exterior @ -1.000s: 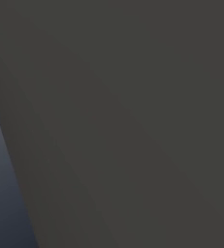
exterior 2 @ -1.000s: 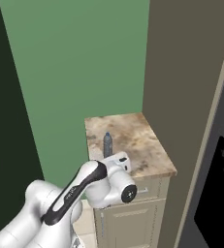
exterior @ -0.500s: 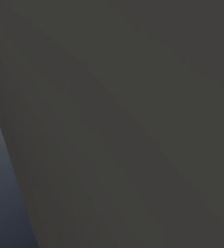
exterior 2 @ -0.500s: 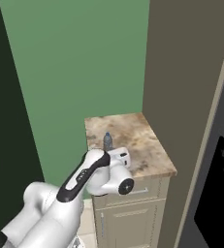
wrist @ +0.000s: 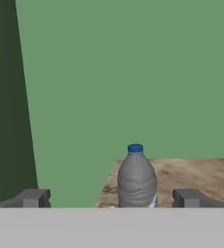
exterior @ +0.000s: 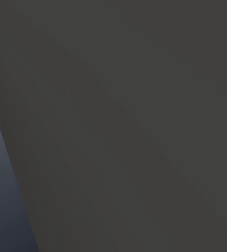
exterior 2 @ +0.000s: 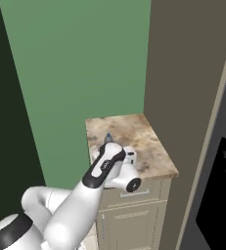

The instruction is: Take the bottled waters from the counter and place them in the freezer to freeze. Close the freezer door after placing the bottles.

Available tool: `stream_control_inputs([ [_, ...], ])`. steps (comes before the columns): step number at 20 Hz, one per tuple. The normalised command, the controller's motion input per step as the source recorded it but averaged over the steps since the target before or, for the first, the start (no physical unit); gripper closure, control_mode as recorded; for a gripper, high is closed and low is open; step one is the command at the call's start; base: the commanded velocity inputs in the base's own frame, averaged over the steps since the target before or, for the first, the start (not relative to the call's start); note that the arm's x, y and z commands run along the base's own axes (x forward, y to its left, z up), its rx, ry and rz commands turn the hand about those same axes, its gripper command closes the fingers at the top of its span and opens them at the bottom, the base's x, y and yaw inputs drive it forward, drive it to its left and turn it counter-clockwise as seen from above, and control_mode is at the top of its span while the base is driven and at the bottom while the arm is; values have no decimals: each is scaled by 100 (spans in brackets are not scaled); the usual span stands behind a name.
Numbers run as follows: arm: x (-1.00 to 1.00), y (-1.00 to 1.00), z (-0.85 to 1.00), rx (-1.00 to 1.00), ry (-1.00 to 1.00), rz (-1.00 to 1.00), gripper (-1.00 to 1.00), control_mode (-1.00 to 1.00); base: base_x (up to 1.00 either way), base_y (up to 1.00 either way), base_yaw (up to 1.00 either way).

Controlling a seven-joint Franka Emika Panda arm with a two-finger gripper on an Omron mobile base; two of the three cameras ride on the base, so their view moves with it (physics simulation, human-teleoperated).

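Gripper: my gripper (wrist: pixel 111 198) is spread wide and holds nothing; in the hand view its two dark fingertips (wrist: pixel 32 197) stand either side of the grey bottle, which sits between them but further off, not yet inside the jaws as far as I can judge.
Arm: in the right base view my arm (exterior 2: pixel 102 169) reaches from the lower left over the near left part of the counter, and the wrist covers most of the bottle.
Grey bottle: the dark grey-blue water bottle (wrist: pixel 136 178) with a blue cap stands upright near the counter's left edge; in the right base view I see just its cap (exterior 2: pixel 108 138) above my wrist.
Risk, edge: it stands close to the drop on the left, so I think a sideways nudge from a fingertip could tip it off.
Risk, centring: it looks right of centre between my fingers, so I judge the right finger could strike first and topple it.
Counter: the marbled beige-brown counter (exterior 2: pixel 144 146) tops a narrow cabinet against the green wall.
Second bottle: I cannot make out the light blue one.
Freezer door: the grey door with its black dispenser panel (exterior 2: pixel 221 195) is at the right and looks shut; I expect it must be opened before any bottle goes in.
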Motion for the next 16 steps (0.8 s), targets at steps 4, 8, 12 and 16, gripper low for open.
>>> stream_control_inputs([
  [4, 28, -4, -13, 6, 3, 0, -100, -100, 0, 0, 0],
  [8, 29, 0, -17, 2, 4, 0, -100, -100, 0, 0, 0],
  [12, 28, 0, -22, 0, 2, 0, -100, -100, 0, 0, 0],
  [16, 23, 0, -15, 0, 0, 0, -100, -100, 0, 0, 0],
])
